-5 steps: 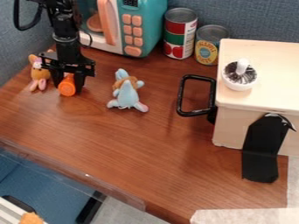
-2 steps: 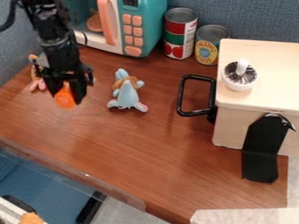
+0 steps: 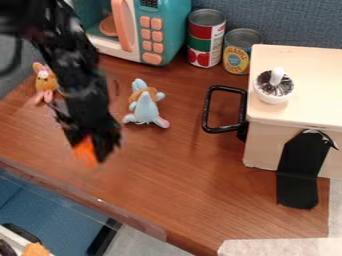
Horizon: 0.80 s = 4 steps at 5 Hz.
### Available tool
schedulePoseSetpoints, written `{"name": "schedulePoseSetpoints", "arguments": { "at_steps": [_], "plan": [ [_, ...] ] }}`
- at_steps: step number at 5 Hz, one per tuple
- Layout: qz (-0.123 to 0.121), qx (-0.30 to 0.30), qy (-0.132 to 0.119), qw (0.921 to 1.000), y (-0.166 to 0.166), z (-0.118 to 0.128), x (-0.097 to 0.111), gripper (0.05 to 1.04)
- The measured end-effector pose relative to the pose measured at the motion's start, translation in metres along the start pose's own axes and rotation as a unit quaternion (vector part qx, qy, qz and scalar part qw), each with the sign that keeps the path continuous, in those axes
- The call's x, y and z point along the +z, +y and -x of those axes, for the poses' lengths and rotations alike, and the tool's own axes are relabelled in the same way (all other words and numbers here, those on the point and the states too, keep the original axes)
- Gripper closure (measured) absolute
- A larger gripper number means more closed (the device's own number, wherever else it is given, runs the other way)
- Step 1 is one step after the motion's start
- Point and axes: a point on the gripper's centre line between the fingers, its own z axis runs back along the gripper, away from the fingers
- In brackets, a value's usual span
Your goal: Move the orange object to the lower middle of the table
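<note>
The black gripper [image 3: 92, 146] hangs over the left part of the wooden table [image 3: 167, 175], below and left of the blue plush toy. It is shut on the orange object [image 3: 84, 151], which shows between and beside its fingers. Motion blurs both, and the gripper covers part of the object. The object appears held above the tabletop, though its exact height is hard to tell.
A blue plush toy [image 3: 143, 106] lies right of the arm, an orange plush [image 3: 45, 82] at the far left. Behind are a toy microwave [image 3: 163, 30] and two cans [image 3: 206, 40]. On the right stands a pale box [image 3: 300, 110] beside a black handle [image 3: 208, 110].
The gripper has come down the view and slightly right from near the orange plush, carrying the orange object along. The plush toys have stayed in place.
</note>
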Motion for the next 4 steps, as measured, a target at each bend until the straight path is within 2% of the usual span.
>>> {"name": "schedulePoseSetpoints", "arguments": {
  "at_steps": [2,3,4],
  "plan": [
    [-0.018,-0.073,0.005,0.9971,-0.041,0.013,-0.019,0.52],
    [-0.026,-0.07,0.004,0.9972,-0.042,0.014,-0.023,0.453],
    [-0.028,-0.064,0.0,0.9976,-0.041,0.012,-0.023,0.149]
  ]
}}
